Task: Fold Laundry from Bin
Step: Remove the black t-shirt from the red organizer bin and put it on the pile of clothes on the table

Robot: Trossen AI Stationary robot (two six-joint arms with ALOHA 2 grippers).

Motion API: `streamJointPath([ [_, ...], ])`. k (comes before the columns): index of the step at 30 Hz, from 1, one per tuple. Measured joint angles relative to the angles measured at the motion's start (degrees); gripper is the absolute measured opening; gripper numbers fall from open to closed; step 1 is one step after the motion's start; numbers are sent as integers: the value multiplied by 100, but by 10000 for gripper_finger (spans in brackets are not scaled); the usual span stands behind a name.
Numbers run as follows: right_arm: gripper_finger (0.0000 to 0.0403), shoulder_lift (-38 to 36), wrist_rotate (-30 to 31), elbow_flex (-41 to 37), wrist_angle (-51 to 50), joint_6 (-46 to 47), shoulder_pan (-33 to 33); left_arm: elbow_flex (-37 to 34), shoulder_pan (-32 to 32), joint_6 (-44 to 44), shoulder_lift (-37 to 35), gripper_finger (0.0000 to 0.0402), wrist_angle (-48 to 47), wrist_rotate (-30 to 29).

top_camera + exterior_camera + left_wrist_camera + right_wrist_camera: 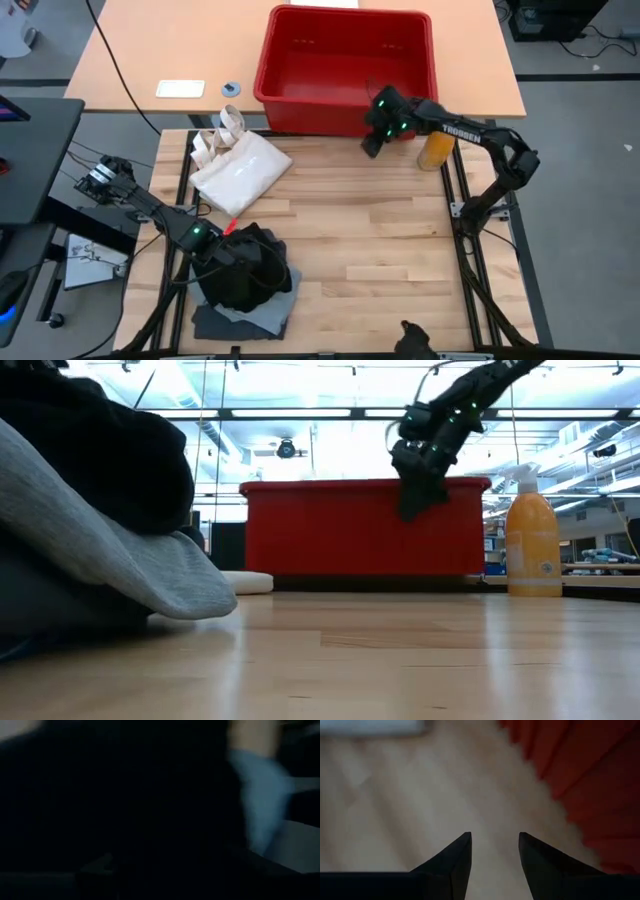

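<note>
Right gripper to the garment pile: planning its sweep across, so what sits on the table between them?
In the high view only bare wood lies between the right gripper and the garment pile.

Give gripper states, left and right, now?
Left gripper: on the black garment; whether it is gripping cannot be told.
Right gripper: open, empty, by the bin.

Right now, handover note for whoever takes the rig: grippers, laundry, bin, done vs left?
Left gripper: down in the black piece at the near-left of the table; whether the jaws grip it cannot be told.
Right gripper: open, empty, raised over the table by the red bin's front wall.
Laundry: black piece bunched on a grey piece. Bin looks empty from above.
Nearby: cream tote bag, orange spray bottle.
Done: bin apparently emptied. Left: black piece not yet folded flat.
</note>
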Motion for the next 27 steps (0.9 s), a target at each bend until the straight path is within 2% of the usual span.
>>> streamJointPath([
  [3,171,-41,-856,2,250,179,-188,0,-151,127,0,217,793,537],
  [5,171,-52,-1403,4,399,432,-149,0,-293,144,-2,217,1228,622],
  [8,171,-52,-1780,3,559,783,32,0,-487,-1,0,217,1534,639],
  [15,171,-54,-1895,2,1118,1138,781,0,-688,-286,0,217,1397,859],
  [21,171,-57,-1581,2,1773,1646,1245,0,-685,-607,9,217,237,202],
  [27,171,-57,-1528,2,2056,2116,1551,0,-794,-941,13,224,-73,-294],
])
